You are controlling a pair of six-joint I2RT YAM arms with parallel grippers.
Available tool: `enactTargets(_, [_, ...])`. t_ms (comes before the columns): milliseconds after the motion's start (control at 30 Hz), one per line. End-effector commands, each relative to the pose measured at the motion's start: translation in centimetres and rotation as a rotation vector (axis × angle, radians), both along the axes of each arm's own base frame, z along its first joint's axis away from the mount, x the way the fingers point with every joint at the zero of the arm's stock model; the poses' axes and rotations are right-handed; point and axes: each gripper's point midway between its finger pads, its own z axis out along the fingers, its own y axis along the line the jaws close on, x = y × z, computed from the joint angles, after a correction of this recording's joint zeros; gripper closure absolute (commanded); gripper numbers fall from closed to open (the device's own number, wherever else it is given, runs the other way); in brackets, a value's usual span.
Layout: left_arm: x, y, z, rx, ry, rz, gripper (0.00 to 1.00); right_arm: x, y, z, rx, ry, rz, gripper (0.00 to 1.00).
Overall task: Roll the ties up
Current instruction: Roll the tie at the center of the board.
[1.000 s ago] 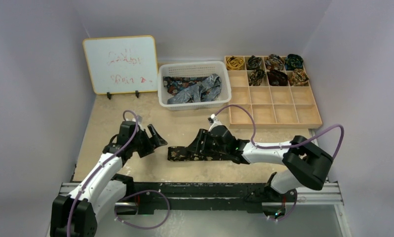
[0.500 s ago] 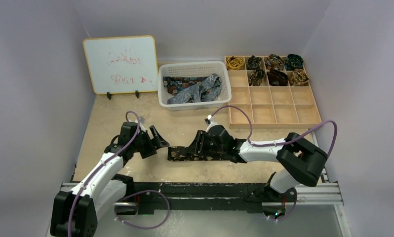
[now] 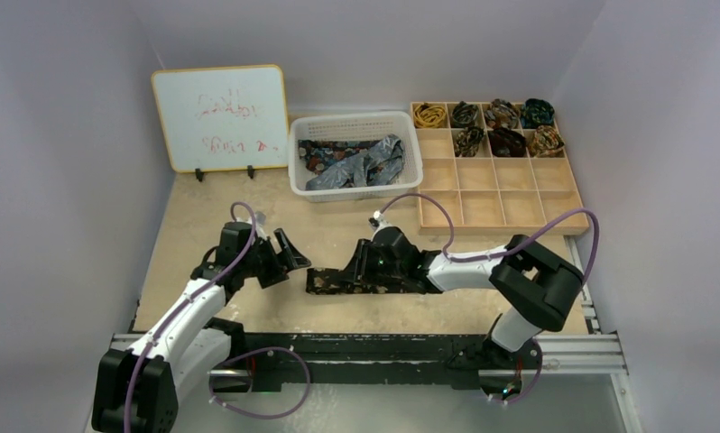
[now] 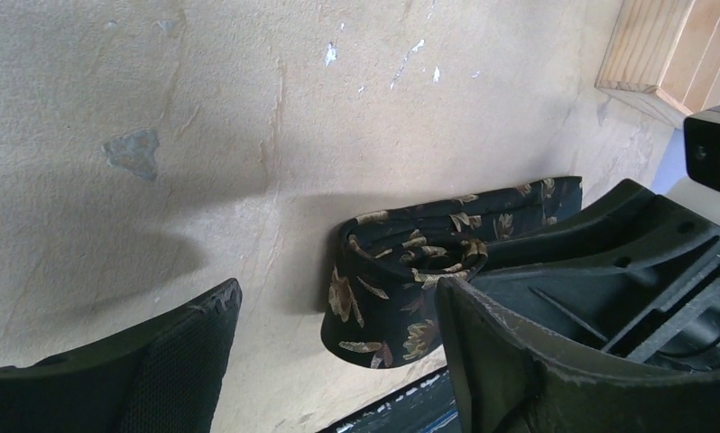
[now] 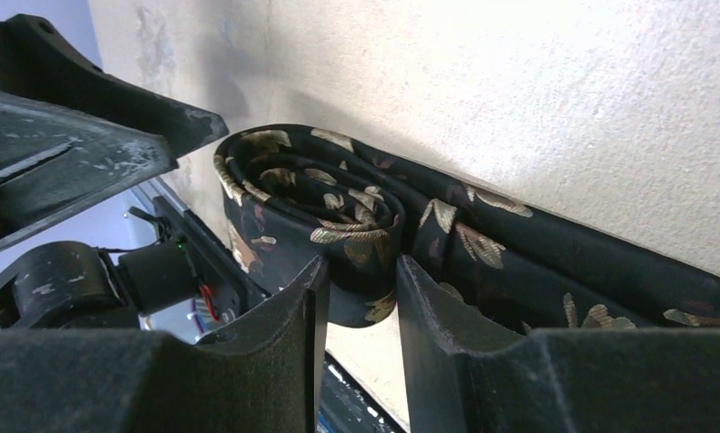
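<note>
**Desk:** What does the overhead give you?

**Me:** I've got the tie (image 3: 331, 281) lying low in the middle of the frame, on the table (image 3: 212, 216). It sits between my left gripper (image 3: 286, 253) and my right gripper (image 3: 347, 271). From up there it's just a dark strip, and I can't make out its end.

**Desk:** And the wrist cameras?

**Me:** The left wrist shows that end curled into a loose coil standing on edge, dark fabric with gold-brown leaves. My left claw is spread wide, just beside it. The right wrist shows several wound layers, with the rest trailing toward the right of the frame. My right fingers (image 5: 275, 352) stand close together with the coil's edge in the gap. I can't tell whether they're pinching it.
</note>
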Motion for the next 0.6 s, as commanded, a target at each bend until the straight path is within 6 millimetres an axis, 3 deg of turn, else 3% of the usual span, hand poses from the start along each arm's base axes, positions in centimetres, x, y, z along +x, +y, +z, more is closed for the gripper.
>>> enactTargets(0, [0.1,-0.3,0.3,-0.014,-0.037,-0.037,0.23,-0.5,0.0,-0.2,-0.027,0.050,0.000,0.65])
enactTargets(333, [-0.5,-1.5,-0.1,-0.065,-0.038,-0.123,0.25,-0.4,-0.5,-1.5,-0.093,0.079,-0.018,0.64])
enactTargets(567, [-0.7,-2.0,0.1,-0.091,-0.059,-0.150,0.26,0.1,0.0,0.6,-0.052,0.015,0.002,0.59])
